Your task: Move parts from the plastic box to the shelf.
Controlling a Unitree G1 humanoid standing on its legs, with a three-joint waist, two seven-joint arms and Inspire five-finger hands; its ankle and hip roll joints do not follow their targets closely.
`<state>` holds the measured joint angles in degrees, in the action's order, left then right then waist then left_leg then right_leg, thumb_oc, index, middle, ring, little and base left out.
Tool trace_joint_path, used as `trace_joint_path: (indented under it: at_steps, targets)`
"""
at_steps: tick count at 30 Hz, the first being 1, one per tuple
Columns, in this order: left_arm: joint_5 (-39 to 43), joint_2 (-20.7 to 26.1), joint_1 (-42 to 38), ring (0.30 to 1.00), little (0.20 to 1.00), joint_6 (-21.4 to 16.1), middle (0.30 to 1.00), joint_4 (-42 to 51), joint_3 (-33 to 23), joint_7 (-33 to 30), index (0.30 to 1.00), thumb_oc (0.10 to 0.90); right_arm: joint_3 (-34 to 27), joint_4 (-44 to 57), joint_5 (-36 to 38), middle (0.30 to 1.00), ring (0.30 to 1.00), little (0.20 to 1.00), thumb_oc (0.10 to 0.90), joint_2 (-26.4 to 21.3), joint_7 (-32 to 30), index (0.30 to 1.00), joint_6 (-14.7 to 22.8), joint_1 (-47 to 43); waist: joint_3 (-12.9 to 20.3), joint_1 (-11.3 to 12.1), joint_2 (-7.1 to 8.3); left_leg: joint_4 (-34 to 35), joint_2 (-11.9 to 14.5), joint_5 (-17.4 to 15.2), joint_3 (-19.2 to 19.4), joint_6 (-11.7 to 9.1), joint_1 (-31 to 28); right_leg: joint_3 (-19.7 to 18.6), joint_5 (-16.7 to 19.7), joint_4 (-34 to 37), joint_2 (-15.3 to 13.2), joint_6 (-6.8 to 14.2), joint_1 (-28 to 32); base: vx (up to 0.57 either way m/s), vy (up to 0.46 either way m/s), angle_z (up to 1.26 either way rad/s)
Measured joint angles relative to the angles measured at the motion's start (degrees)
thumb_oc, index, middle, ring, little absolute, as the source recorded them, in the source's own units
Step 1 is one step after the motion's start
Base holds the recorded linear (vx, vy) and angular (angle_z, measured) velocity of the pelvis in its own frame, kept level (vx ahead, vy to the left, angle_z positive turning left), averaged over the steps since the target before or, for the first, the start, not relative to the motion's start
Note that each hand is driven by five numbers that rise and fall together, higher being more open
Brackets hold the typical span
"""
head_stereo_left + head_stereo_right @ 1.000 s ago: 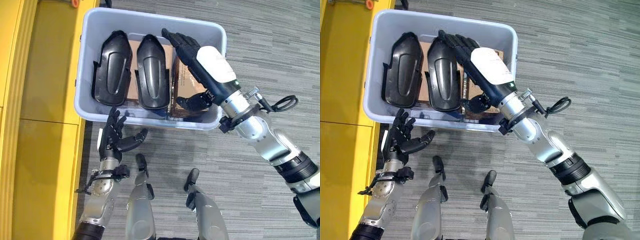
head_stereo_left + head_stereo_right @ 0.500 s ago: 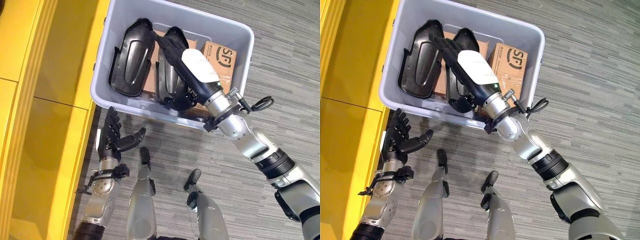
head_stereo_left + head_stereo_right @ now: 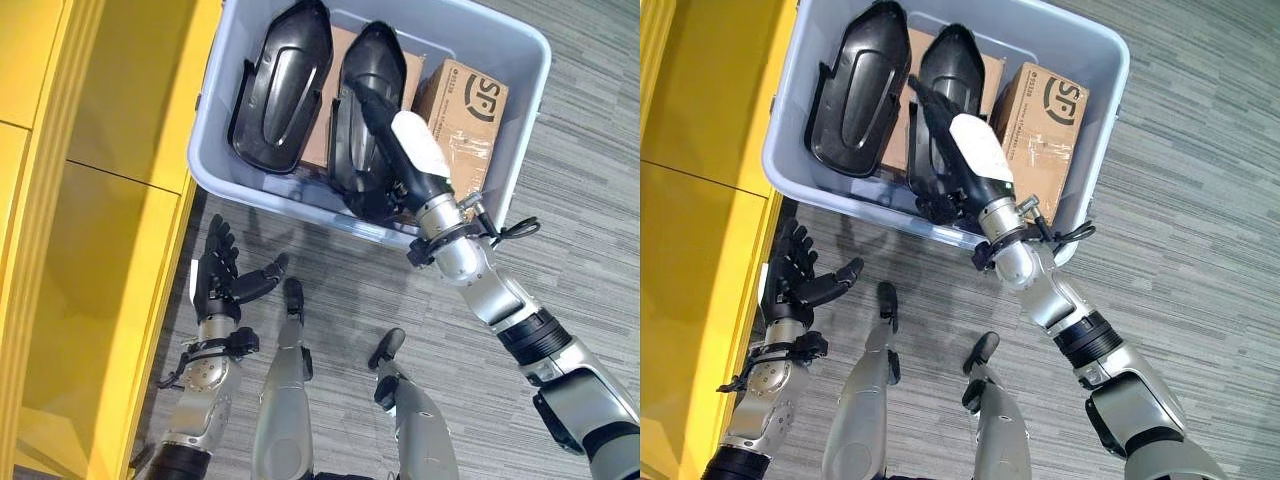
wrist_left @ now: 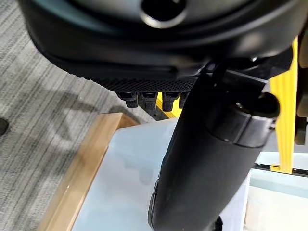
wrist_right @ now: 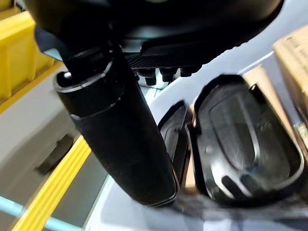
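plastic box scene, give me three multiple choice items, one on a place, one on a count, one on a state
1. Where does the cardboard box lie?
A. on the yellow shelf
B. in the plastic box
C. on the carpet

2. How many black parts are in the plastic box?
A. two
B. four
C. none

3. How is the left hand?
A. shut on a part
B. open, holding nothing
C. deep in the box

Key: 1 B, it sits inside the walls beside the parts. 2 A, left part and right part. 3 B, fingers spread over carpet.
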<state>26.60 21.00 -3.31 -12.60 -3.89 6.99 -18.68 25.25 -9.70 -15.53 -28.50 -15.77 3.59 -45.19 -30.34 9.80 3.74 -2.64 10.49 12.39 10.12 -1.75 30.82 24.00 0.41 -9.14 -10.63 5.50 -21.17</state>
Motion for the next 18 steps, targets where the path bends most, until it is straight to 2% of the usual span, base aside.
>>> trace_joint_path:
  at_steps: [14, 18]
  targets:
    - [0.00, -0.06, -0.46, 1.000, 1.000, -0.11, 1.000, 0.19, 0.08, -1.26, 1.000, 0.900, -1.82, 4.89, -0.13, 1.000, 1.000, 1.000, 0.900, 0.32, -3.53, 1.000, -0.10, -0.43, 0.00, -0.08, 0.00, 0.10, -0.65, 0.03, -0.81, 0.14, 3.30, 0.23, -0.24, 0.20, -0.15, 0.35, -2.61, 0.01, 0.009, 0.03]
    - [-0.01, -0.06, -0.52, 1.000, 1.000, -0.13, 1.000, 0.57, 0.08, -2.29, 1.000, 0.900, -1.76, 4.88, -0.12, 1.000, 1.000, 1.000, 0.900, 1.73, -3.78, 1.000, -0.15, -0.76, 0.00, -0.10, 0.00, 0.05, -0.68, 0.13, -0.98, 0.24, 5.08, 0.28, -0.24, 0.02, -0.12, 0.35, -4.40, 0.00, 0.000, 0.00]
